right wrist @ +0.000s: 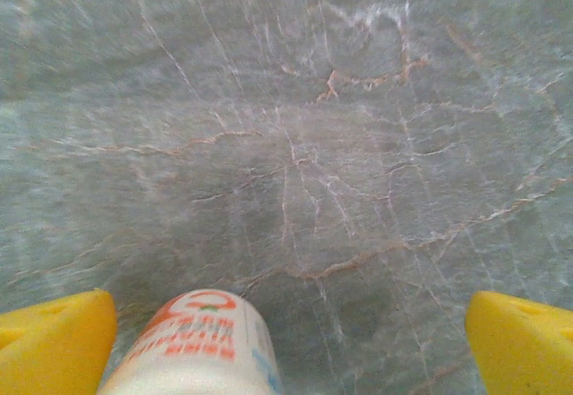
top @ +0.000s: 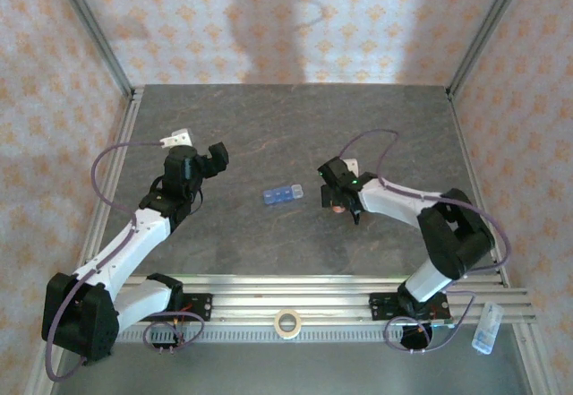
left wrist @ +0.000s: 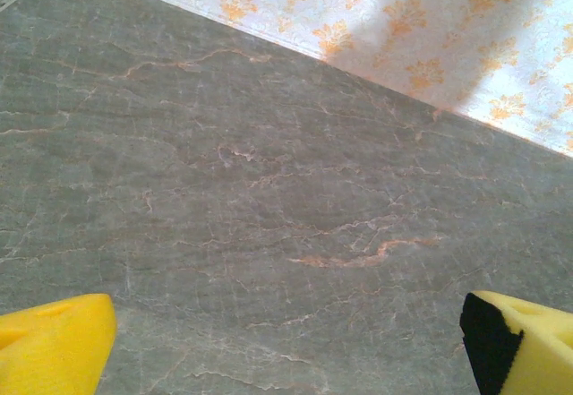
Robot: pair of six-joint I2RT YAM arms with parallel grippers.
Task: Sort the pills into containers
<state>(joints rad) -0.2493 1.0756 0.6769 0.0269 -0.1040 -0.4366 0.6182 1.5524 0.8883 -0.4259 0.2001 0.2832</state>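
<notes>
The organiser (top: 283, 193) is seen lying mid-bench (top: 269, 126), between the two arms. The left jaws are held wide apart over bare bench. The right jaws are likewise spread wide; a bottle (right wrist: 192, 346) is seen between them, unclamped, near the organiser's right.

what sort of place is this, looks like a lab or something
Probably a robot test cell, not a home: a left arm and right arm bolted to an aluminium rail at the edge of a stone-look table, boxed in by patterned wall panels on metal framing.
</notes>
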